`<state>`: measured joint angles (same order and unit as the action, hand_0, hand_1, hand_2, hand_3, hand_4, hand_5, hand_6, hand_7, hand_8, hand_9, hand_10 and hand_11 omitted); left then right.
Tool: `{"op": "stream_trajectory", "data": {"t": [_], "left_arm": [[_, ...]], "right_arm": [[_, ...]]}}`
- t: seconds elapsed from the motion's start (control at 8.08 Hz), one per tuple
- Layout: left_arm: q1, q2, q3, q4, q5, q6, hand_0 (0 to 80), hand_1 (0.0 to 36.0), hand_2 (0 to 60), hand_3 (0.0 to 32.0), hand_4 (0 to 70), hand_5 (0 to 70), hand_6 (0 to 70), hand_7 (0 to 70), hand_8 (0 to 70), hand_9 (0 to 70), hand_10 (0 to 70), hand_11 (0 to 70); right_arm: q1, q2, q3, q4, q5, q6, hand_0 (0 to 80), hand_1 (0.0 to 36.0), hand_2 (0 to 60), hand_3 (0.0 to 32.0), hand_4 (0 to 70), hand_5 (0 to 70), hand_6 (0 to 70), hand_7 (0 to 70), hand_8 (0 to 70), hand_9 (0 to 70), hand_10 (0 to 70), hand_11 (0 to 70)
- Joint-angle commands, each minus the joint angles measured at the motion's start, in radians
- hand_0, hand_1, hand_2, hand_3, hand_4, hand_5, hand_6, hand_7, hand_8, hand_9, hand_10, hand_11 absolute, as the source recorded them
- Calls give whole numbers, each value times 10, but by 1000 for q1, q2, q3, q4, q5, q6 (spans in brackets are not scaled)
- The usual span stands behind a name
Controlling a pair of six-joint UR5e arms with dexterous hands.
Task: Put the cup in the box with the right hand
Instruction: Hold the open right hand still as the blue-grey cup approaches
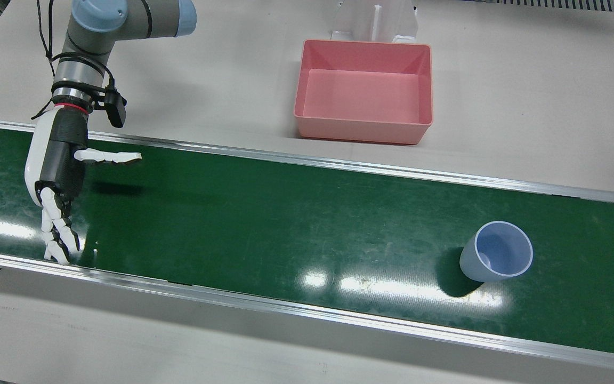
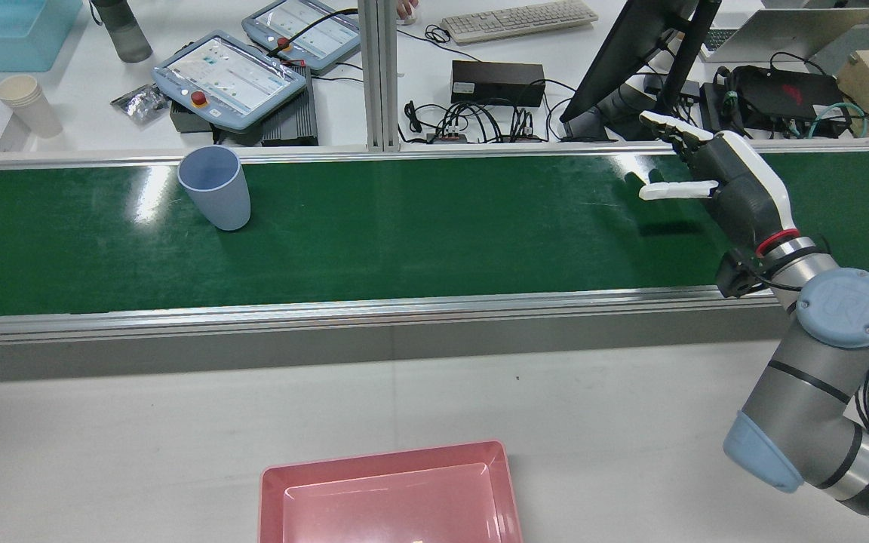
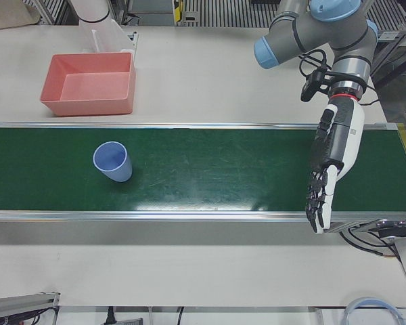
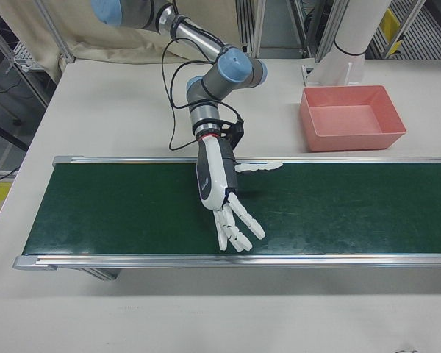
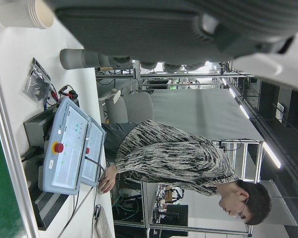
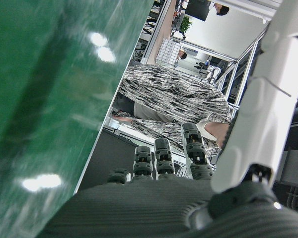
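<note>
Front view is showing the cup (image 1: 495, 254) standing on its base on the green belt (image 1: 264, 224), toward that view's right end, mouth up, nothing touching it. Pink box (image 1: 363, 130) is sitting empty on the desk (image 1: 525, 106) just past the belt's far rail; its top edge is just in front of a white stand. Right hand (image 1: 56, 170) is hovering over the opposite end of the belt, well apart from the cup, fingers (image 1: 56, 234) stretched out and spread, thumb sticking sideways, holding nothing. Left hand (image 3: 331, 156) is appearing only in the left-front view, hanging over the belt's near rail with fingers straight and empty, far from the cup; rear view is cutting it off entirely. Rear view is clipping the box at the bottom edge. Right hand view is mostly blurred belt plus its own fingers. Left hand view is catching a person (image 5: 174, 158) at a control pad, no blue cup visible.
</note>
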<state>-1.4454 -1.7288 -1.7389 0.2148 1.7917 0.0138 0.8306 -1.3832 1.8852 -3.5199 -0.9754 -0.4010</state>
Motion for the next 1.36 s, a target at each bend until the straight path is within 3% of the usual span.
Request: {"op": "stream_trajectory", "data": {"t": [0.0, 0.12, 0.37, 0.49, 0.99, 1.24], "left_arm": [[0, 0, 1, 0, 0, 0, 0, 0, 0, 0, 0, 0, 0, 0, 0, 0, 0, 0], [0, 0, 1, 0, 0, 0, 0, 0, 0, 0, 0, 0, 0, 0, 0, 0, 0, 0], [0, 0, -1, 0, 0, 0, 0, 0, 0, 0, 0, 0, 0, 0, 0, 0, 0, 0], [-1, 0, -1, 0, 0, 0, 0, 0, 0, 0, 0, 0, 0, 0, 0, 0, 0, 0], [0, 0, -1, 0, 0, 0, 0, 0, 0, 0, 0, 0, 0, 0, 0, 0, 0, 0], [0, 0, -1, 0, 0, 0, 0, 0, 0, 0, 0, 0, 0, 0, 0, 0, 0, 0]], "right_arm": [[-16, 0, -3, 47, 3, -38, 498, 154, 0, 0, 0, 62, 63, 197, 80, 130, 12, 36], [-15, 0, -5, 50, 4, -32, 497, 154, 0, 0, 0, 62, 63, 198, 79, 131, 14, 40], [-7, -5, -84, 180, 6, 17, 500, 158, 0, 0, 0, 61, 68, 224, 81, 138, 14, 38], [-8, -5, -98, 190, 3, 31, 498, 157, 0, 0, 0, 62, 67, 217, 79, 137, 19, 46], [7, 0, -75, 179, 1, 21, 511, 172, 0, 0, 0, 62, 74, 259, 83, 138, 0, 17], [5, 1, -77, 125, 1, 5, 526, 190, 0, 0, 11, 64, 76, 276, 84, 141, 0, 0]]}}
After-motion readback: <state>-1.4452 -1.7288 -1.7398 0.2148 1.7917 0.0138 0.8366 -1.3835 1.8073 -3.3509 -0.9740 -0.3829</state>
